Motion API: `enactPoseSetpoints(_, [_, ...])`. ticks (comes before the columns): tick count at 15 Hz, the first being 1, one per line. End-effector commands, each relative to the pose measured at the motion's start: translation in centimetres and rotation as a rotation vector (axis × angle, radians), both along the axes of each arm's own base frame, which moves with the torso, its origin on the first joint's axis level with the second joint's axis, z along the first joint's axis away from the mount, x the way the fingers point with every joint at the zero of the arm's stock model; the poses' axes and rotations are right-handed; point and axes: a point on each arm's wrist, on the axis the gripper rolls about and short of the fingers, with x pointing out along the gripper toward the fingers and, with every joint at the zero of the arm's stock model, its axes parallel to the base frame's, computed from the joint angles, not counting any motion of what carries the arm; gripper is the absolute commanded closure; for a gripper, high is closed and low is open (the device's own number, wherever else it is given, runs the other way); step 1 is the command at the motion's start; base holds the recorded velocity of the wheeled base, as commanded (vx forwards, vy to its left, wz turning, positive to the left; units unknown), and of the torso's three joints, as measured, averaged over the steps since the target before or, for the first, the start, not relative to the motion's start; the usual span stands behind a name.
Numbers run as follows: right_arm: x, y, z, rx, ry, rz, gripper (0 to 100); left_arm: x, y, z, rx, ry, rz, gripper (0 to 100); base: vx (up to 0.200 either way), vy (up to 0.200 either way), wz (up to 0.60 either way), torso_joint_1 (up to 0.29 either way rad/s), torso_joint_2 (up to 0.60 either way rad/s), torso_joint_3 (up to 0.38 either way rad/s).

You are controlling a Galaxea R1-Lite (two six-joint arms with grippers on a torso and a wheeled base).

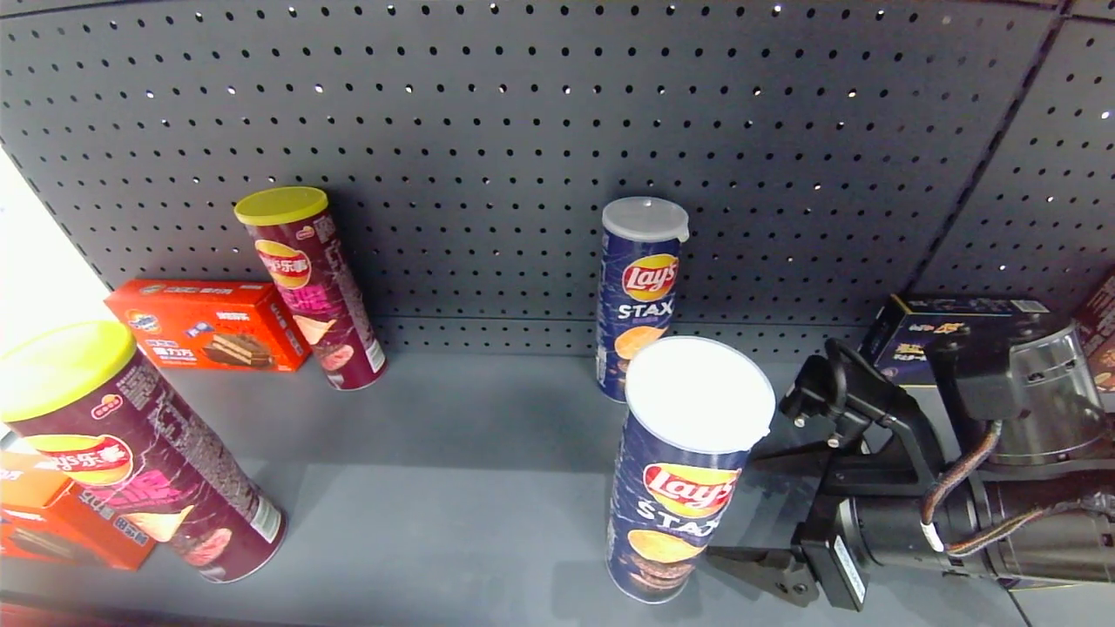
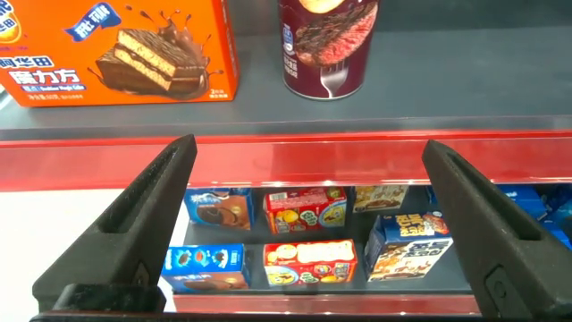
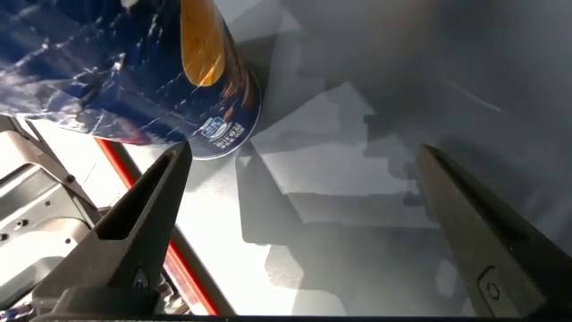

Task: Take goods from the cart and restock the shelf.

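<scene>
1. The right pincer (image 1: pixel 766 488) hangs low over the shelf (image 1: pixel 453 488), its fingers spread wide and holding nothing. The right wrist view shows the same (image 3: pixel 304 150): bare shelf between the two fingers.
2. The front blue can (image 1: pixel 688 470) stands upright on the shelf, near the front edge, on its own base. Its long axis is vertical. It stands just to the left of the right pincer's fingertips; I see a small gap, but I cannot rule out a touch.
3. A second blue can (image 1: pixel 640 296) stands behind it, close to the pegboard (image 1: pixel 523 131). The two make a row running front to back.
4. The left pincer (image 2: pixel 310 145) is also spread and empty, in front of the red shelf edge (image 2: pixel 286 156), facing the orange box (image 2: pixel 116 54) and a maroon can (image 2: pixel 326 45). It is well apart from the blue cans.
5. My judgement: this can is placed. The right arm is the nearer one, so the next move is to draw it away to the right, without brushing the tall can.
</scene>
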Motion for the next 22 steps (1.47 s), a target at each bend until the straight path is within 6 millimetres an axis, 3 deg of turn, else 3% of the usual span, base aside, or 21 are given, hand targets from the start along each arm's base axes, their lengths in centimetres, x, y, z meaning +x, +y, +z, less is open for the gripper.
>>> enactPoseSetpoints(1, [0.0,0.0,-0.1,-0.002,0.001,0.002,0,0.0,0.0,0.0,0.0,0.001,0.0,0,0.0,0.0,0.0,0.0,0.0,0.0])
enactPoseSetpoints(17, [0.1,0.0,-0.4,-0.008,0.011,-0.005,0,0.0,0.0,0.0,-0.001,0.0,0.0,0,0.0,0.0,0.0,0.0,0.0,0.0])
enactPoseSetpoints(21, [-0.8,-3.0,1.8,0.056,-0.069,-0.094,0,0.0,0.0,0.0,-0.001,0.0,0.0,0,0.0,0.0,0.0,0.0,0.0,0.0])
enactPoseSetpoints(22, [-0.7,-5.7,3.7,0.102,-0.153,-0.217,0,0.0,0.0,0.0,-0.001,-0.002,0.002,0,0.0,0.0,0.0,0.0,0.0,0.0])
